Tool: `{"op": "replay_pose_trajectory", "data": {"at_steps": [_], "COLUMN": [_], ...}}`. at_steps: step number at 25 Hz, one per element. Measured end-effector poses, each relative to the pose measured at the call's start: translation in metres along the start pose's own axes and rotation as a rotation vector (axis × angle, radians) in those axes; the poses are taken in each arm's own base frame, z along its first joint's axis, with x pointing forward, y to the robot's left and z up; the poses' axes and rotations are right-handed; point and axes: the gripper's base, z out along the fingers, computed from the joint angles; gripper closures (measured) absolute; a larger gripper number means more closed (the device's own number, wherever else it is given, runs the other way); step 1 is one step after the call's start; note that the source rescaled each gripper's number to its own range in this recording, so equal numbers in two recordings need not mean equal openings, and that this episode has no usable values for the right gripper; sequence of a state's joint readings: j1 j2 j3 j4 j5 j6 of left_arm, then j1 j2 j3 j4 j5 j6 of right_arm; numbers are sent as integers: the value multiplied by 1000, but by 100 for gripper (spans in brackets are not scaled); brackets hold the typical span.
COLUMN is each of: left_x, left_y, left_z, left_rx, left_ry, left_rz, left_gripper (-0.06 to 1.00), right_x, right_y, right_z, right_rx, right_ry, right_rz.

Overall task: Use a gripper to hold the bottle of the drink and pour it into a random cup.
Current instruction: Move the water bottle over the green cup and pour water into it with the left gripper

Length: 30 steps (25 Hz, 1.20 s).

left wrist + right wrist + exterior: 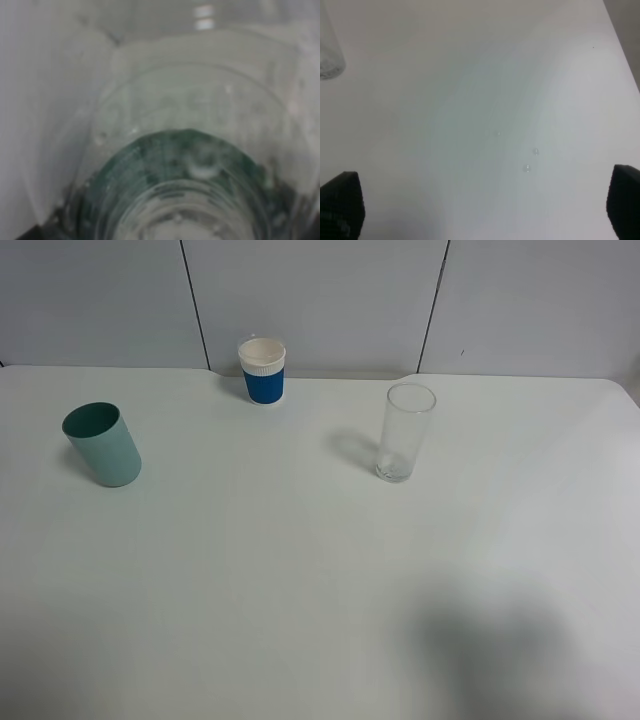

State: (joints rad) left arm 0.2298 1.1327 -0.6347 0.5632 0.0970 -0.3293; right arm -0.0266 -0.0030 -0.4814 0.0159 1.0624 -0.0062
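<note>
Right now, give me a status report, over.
Right pincer open, empty. Left pincer hidden behind blurred clear plastic bottle with green label, grip unconfirmed. Teal-green tumbler standing, nothing blocking it.

A: Right gripper point(480, 212)?
B: Jaws spread wide. Black fingertips point(340, 206) sit at opposite edges of the wrist view.
A: Left gripper?
B: Hidden in its own wrist view; state not legible.
</note>
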Motion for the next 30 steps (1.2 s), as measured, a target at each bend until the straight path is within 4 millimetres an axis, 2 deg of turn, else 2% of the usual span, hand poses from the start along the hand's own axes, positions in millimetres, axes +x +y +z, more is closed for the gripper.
{"op": "replay_pose_trajectory", "data": {"at_steps": [8,17,22,30], "left_x": [4,24,36,39], "left_y": [-1,-16,-19,-26], "left_z": [6,40,53,57], "left_rx": [20,140,152,59], "left_ry": [-33,82,146,186], "left_rz": [-78,-100,-61,156], "left_gripper": [94,94,94,94], "right_x": [0,0,0,0], "right_y": [0,0,0,0], "right_z": [0,0,0,0], "right_rx": [0,0,0,0], "right_ry": [0,0,0,0], "right_rz": [0,0,0,0]}}
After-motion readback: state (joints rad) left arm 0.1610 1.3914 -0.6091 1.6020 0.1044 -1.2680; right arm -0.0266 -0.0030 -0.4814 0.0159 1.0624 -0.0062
